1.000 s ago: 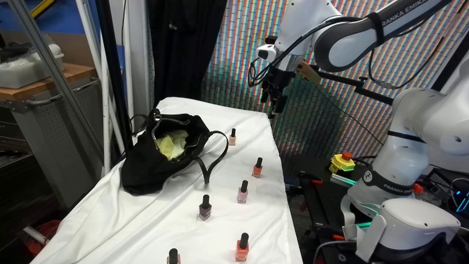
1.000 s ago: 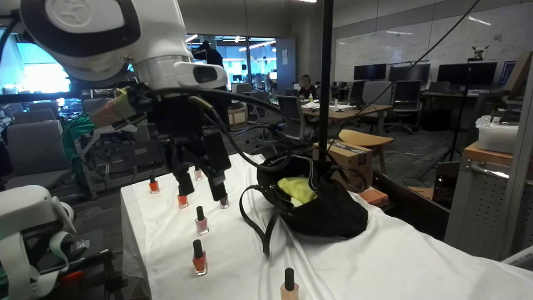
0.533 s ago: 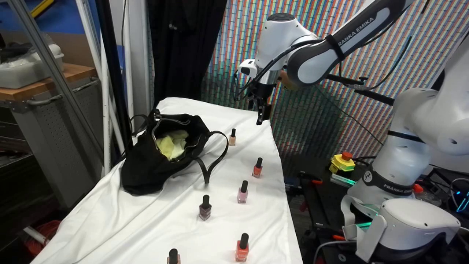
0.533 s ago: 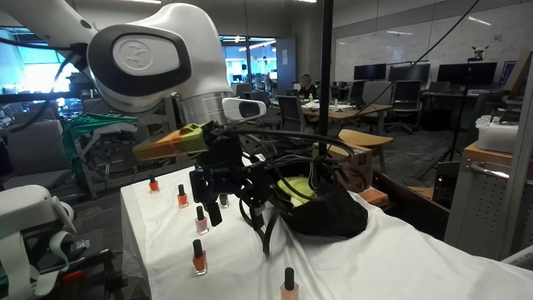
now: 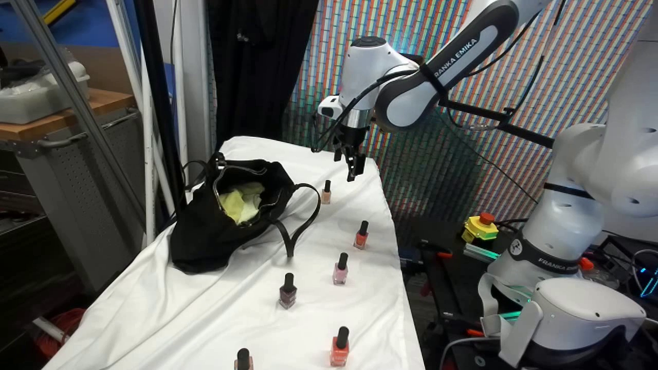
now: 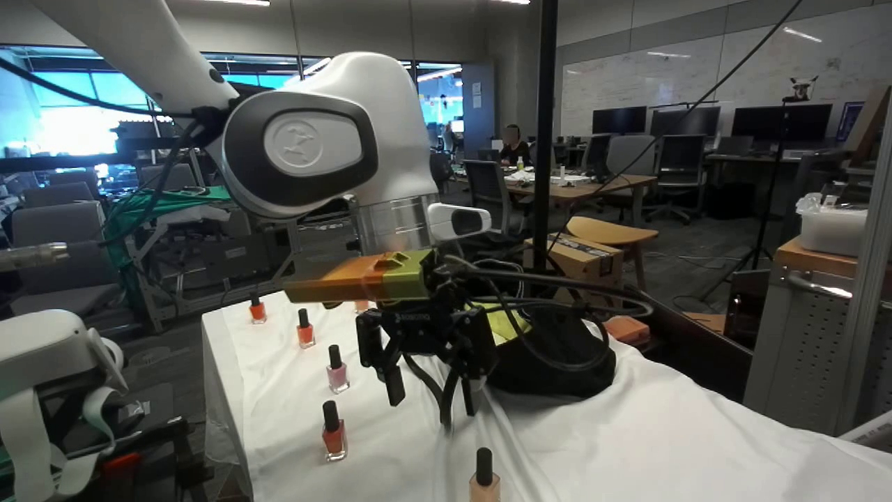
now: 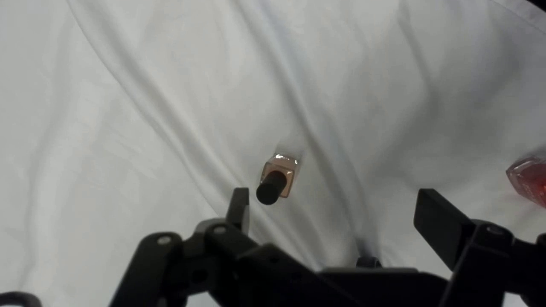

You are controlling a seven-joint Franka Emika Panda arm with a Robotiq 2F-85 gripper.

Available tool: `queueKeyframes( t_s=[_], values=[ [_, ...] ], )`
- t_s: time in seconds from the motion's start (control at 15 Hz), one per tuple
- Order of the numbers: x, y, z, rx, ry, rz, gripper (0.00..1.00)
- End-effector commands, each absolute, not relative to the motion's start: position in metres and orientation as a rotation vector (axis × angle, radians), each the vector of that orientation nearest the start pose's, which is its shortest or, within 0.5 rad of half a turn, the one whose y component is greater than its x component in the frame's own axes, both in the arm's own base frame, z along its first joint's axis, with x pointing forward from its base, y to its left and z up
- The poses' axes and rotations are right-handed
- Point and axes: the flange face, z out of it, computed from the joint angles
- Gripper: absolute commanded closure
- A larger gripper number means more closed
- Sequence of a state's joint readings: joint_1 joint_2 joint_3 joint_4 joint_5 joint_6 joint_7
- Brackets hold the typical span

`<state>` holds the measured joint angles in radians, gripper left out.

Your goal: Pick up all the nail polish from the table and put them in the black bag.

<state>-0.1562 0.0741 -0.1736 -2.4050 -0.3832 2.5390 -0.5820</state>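
Several small nail polish bottles with black caps stand upright on the white-draped table: a peach one, a red one, a pink one, a dark one, an orange-red one and another peach one cut by the frame. The slouchy black bag gapes, yellow-green cloth inside. My gripper hangs open and empty above the table's far end. In the wrist view the peach bottle lies just ahead of the left finger; a red bottle shows at the right edge.
The bag's loop handle spreads over the cloth near the far peach bottle. A yellow box with a red button and a white headset sit beside the arm's base. Cables loop out from the wrist.
The arm has swung leftward and down in the exterior view with the headset at right, bringing the open gripper over the table near the far peach bottle. Bottles and bag have not moved.
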Motion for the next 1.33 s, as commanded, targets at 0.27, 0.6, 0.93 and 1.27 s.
queueKeyframes(
  t_s=[0.27, 0.6, 0.93, 1.27],
  values=[
    [0.504, -0.176, 0.268, -3.171, -0.884, 0.036, 0.0],
    [0.513, -0.189, 0.253, -3.164, -0.87, 0.053, 0.0],
    [0.521, -0.199, 0.235, -3.133, -0.831, 0.047, 0.0],
    [0.53, -0.206, 0.221, -3.144, -0.833, 0.036, 0.0]
  ],
)
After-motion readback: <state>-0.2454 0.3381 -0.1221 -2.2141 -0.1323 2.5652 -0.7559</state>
